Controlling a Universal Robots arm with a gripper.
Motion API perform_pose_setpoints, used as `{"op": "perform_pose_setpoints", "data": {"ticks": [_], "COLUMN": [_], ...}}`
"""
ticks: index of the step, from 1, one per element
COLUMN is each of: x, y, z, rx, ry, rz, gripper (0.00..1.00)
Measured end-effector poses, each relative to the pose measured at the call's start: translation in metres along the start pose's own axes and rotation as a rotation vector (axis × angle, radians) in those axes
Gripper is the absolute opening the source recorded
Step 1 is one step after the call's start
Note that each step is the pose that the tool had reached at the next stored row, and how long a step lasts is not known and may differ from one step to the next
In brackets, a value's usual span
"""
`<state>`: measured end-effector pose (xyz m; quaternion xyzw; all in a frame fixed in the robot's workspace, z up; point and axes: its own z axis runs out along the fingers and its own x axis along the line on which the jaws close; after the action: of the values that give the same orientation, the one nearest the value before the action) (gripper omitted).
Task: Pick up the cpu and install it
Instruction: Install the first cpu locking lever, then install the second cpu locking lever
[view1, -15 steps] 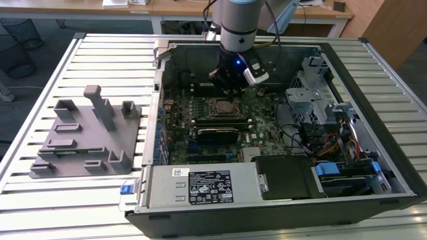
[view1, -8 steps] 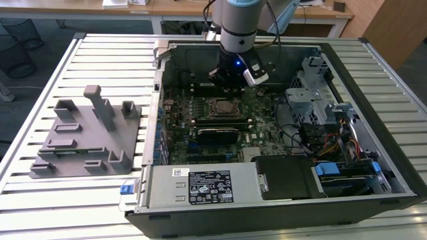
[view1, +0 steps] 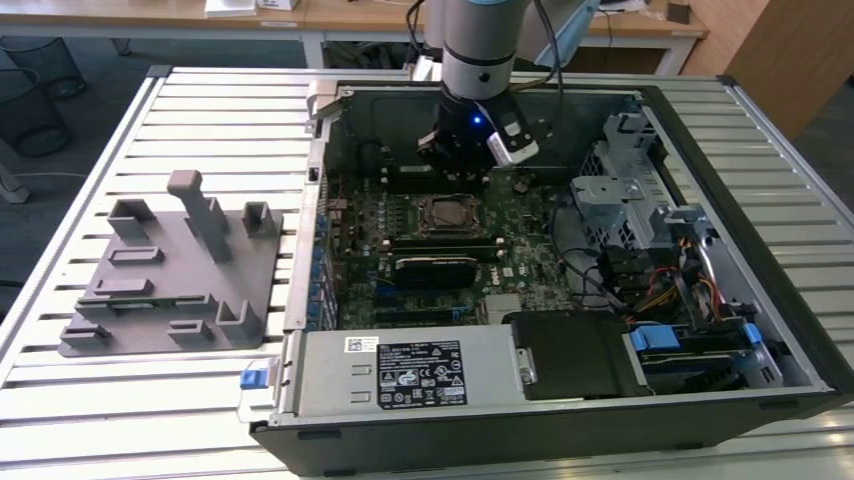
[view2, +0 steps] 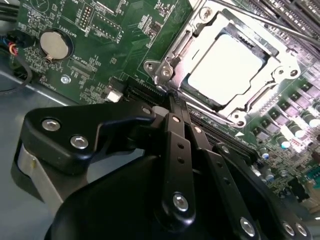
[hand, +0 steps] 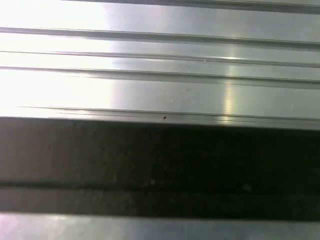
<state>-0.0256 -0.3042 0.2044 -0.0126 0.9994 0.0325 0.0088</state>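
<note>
The cpu (view2: 225, 67), a pale silvery square, lies flat inside the motherboard socket (view2: 172, 60), with the metal frame around its edges. In the exterior view the socket (view1: 447, 213) sits mid-board inside the open computer case (view1: 694, 395). My gripper (view1: 458, 165) hangs just above and behind the socket. In the second wrist view its black fingers meet at a narrow tip, and the gripper (view2: 169, 100) is shut on nothing, right beside the socket's corner and apart from the cpu.
A grey plastic fixture tray (view1: 167, 275) stands on the slatted metal table (view1: 107, 410) at the exterior view's left. Drive cages and cables (view1: 641, 230) crowd the case's right side. A power supply (view1: 400, 375) fills the front. The first wrist view shows table slats (hand: 160, 80).
</note>
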Motion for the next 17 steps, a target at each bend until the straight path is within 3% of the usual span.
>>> {"op": "perform_pose_setpoints", "data": {"ticks": [17], "x": [0.0001], "y": [-0.0065], "z": [-0.0010], "rx": [0.0001], "ry": [0.0000], "rz": [0.000], "gripper": [0.11]}}
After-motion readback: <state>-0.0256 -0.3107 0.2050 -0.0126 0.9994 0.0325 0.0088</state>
